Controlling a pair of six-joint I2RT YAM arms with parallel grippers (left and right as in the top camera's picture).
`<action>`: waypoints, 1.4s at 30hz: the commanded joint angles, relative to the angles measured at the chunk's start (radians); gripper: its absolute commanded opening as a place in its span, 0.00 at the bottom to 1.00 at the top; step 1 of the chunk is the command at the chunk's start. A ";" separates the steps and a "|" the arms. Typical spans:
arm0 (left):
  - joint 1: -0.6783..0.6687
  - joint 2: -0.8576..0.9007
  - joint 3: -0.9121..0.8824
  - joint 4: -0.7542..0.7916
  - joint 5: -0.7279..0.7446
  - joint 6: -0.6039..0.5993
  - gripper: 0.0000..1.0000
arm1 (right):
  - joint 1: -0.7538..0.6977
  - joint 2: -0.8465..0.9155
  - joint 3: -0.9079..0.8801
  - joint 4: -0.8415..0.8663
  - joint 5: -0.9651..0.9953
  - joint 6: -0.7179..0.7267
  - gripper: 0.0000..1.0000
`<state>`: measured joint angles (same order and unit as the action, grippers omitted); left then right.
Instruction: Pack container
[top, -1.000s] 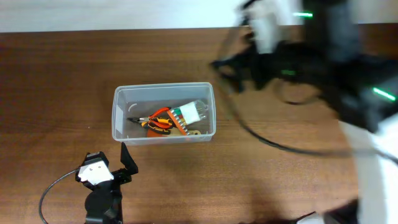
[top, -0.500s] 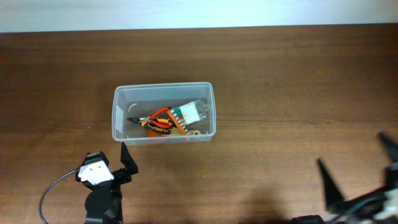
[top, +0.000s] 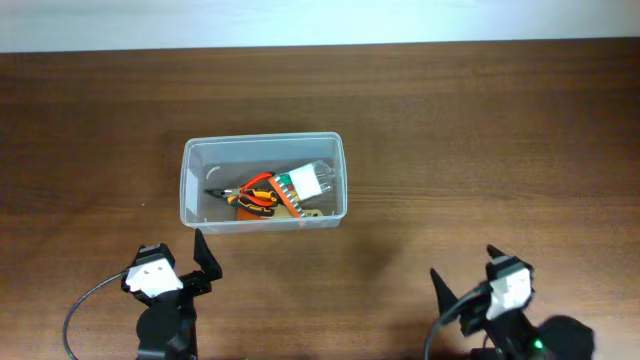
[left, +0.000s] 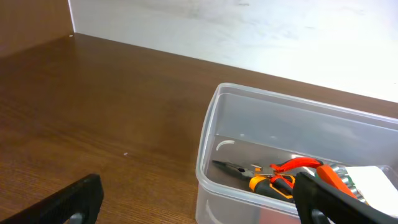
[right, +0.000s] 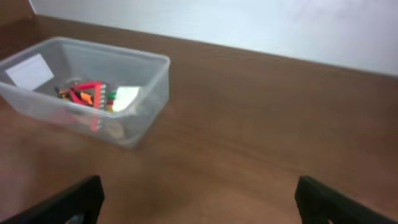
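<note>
Sitting a little left of centre on the dark brown wooden table (top: 480, 150), the clear, see-through plastic rectangular container (top: 262, 139) with rounded corners and a rim stands upright and open. No lid shows in any view. Inside it lie a pair of orange-and-black-handled pliers (top: 250, 196), their slim nose pointing toward the left wall. A white-and-green packet (top: 308, 181) lies against the right half, with a flat orange card (top: 290, 205) partly under it.

The left gripper (top: 172, 255) hangs low at the near edge, just in front of the container's left corner, its black fingers (left: 81, 198) spread wide with nothing between them. The right gripper (top: 462, 272) is at the near edge too, well apart from the container on its right side. Its fingers (right: 74, 200) are equally wide and empty.

No loose tool lies on the wood in any view, so the packing looks done or close to it, and the right arm is still drawing back to the near edge. If more is to go in, the next move needs an item brought from outside these views. It would then be carried over the rim and let go above the bare floor near the left wall. The contents are piled to the right, so a drop there could land askew.
</note>
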<state>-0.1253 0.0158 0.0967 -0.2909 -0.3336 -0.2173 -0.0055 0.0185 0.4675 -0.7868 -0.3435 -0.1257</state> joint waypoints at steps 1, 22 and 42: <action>-0.005 -0.004 -0.004 -0.001 -0.003 0.009 0.99 | -0.009 -0.014 -0.076 0.048 -0.023 0.037 0.98; -0.005 -0.004 -0.004 -0.001 -0.003 0.009 0.99 | -0.009 -0.011 -0.303 0.170 -0.016 0.037 0.99; -0.005 -0.004 -0.004 -0.001 -0.003 0.009 0.99 | -0.009 -0.011 -0.303 0.170 -0.016 0.037 0.98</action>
<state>-0.1253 0.0158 0.0967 -0.2909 -0.3336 -0.2173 -0.0063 0.0158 0.1707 -0.6197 -0.3573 -0.1001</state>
